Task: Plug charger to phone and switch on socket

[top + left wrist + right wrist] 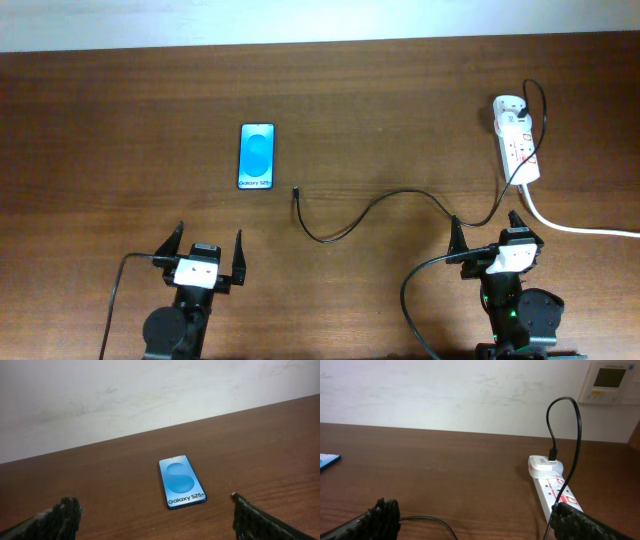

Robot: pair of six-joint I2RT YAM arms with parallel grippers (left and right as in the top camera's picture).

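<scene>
The left tool [210,240] stands released, its two black fingers spread wide with nothing between them, near the front edge of the dark brown wooden table [120,120]. The right tool [487,230] is likewise released and grasps nothing, at the front right of the table, well apart from the left one.

The small black-framed smartphone with a blue oval-patterned screen [257,157] lies flat, face up, beyond the left tool and slightly to its right. In the left wrist view the smartphone [182,481] sits between the spread fingers of the left tool [152,515] and well ahead of them, its black "Galaxy S25+" lettering at the near end.

The thin black charger cable [400,193] snakes across the middle of the table. Its small plug tip [296,190] rests on the wood to the right of the smartphone's near end, near it but not touching. From there the cable dips toward the front, rises, passes just ahead of the right tool, then climbs in a loop to a white adapter [508,105] seated in the far end of the white elongated power strip with red-marked switches [518,140].

The strip lies at the far right of the table, beyond the right tool, and its thick white cord [570,225] runs off to the right edge. The right wrist view shows the strip [552,485] ahead on the right, the cable [577,425] arching above it, and a pale wall panel [610,382] on the white wall.
</scene>
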